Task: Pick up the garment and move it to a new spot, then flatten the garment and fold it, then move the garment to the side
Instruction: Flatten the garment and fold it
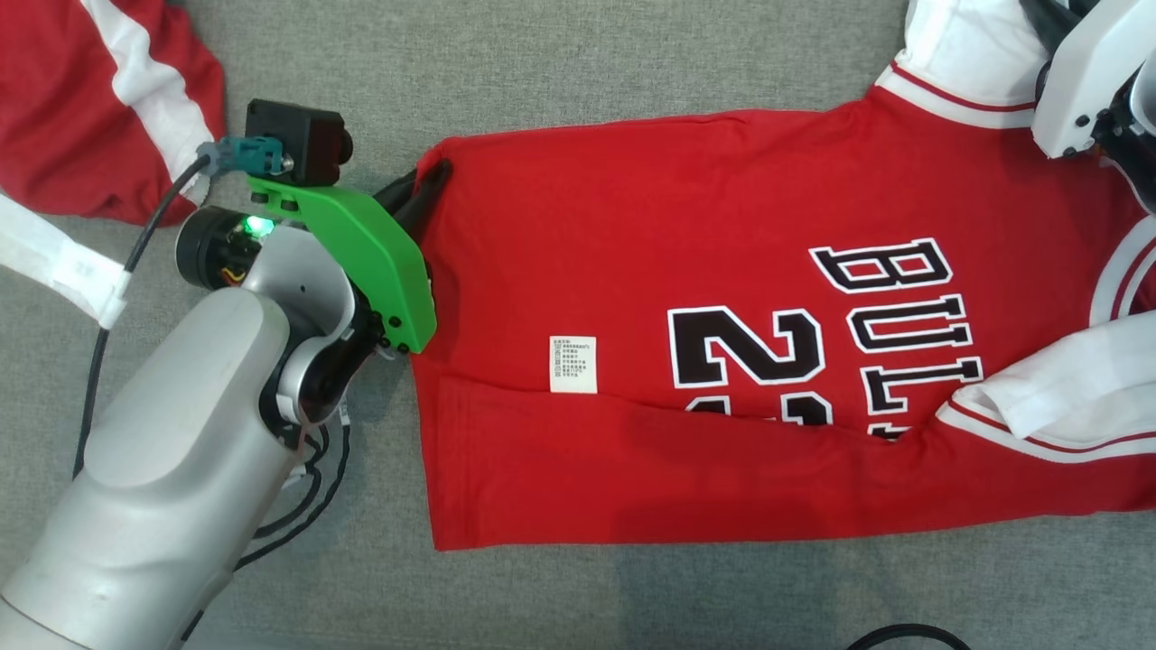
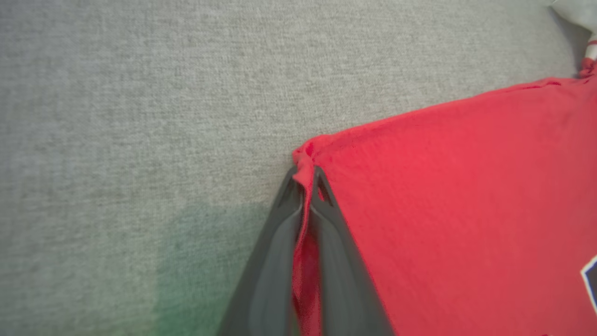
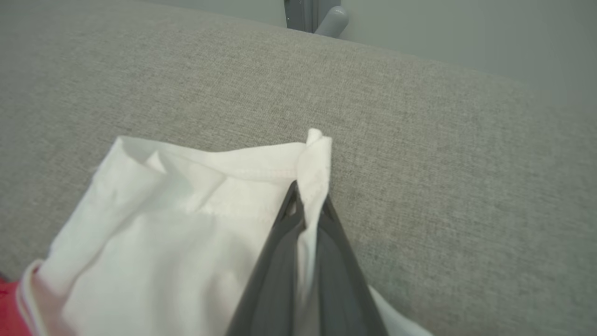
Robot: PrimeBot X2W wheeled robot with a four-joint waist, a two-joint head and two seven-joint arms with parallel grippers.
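The garment (image 1: 677, 253) is a red jersey with white sleeves and black lettering, lying mostly flat on the grey cloth surface (image 1: 542, 54), its lower edge folded over. My left gripper (image 1: 424, 185) is shut on the garment's top-left hem corner; in the left wrist view its fingers (image 2: 326, 242) pinch a red fold of the garment (image 2: 466, 196). My right gripper (image 3: 308, 191) is shut on the edge of the white sleeve (image 3: 186, 224). In the head view the right wrist (image 1: 1084, 81) sits at the top right over the sleeve (image 1: 957, 45).
A second red-and-white garment (image 1: 99, 99) lies at the top left, beside my left arm (image 1: 181, 451). A black cable (image 1: 903, 636) shows at the bottom edge. Past the surface's far edge stands a grey post (image 3: 310, 16).
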